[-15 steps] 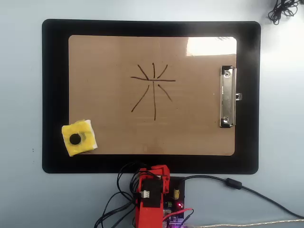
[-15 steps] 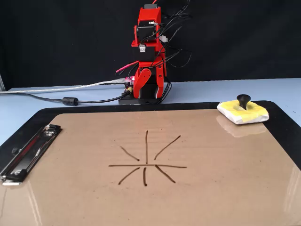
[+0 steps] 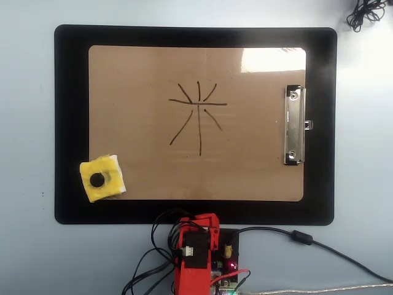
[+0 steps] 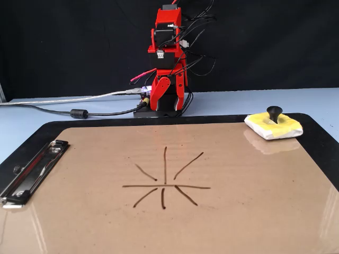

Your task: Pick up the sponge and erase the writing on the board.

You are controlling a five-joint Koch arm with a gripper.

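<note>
**A:** ok so where's the sponge [image 3: 102, 179] sitting right now?

**B:** In the overhead view it's at the lower left corner of the board [image 3: 141, 172], half on it and half hanging over onto the black mat [image 3: 70, 123]. Yellow, a white layer along one edge, black knob [image 3: 97, 179] on top. In the fixed view the sponge [image 4: 274, 126] is on the far right instead, since that camera looks back at the arm from the other side. It lies flat with the knob pointing up.

**A:** and the writing?

**B:** The writing [image 3: 198, 115] is roughly mid-board, a star of thin dark crossing lines, all strokes intact. It's well apart from the sponge. In the fixed view the writing [image 4: 165, 178] sits in the middle of the brown surface, nearer the camera than the sponge.

**A:** clip side?

**B:** The silver clip [image 3: 295, 125] is on the right short edge in the overhead view, and at the near left in the fixed view. There's a bright glare patch on the board's upper right corner from above.

**A:** what's the arm doing?

**B:** The red arm [image 4: 168, 63] is folded up over its base, past the far edge of the mat in the fixed view and at the bottom of the overhead view, nowhere near the sponge. The gripper [image 4: 168, 94] is tucked down against the arm's body, and honestly I cannot tell how far apart the jaws are. It has hold of nothing. Cables [image 4: 79, 106] run off the base across the light blue table [image 4: 32, 121].
</note>
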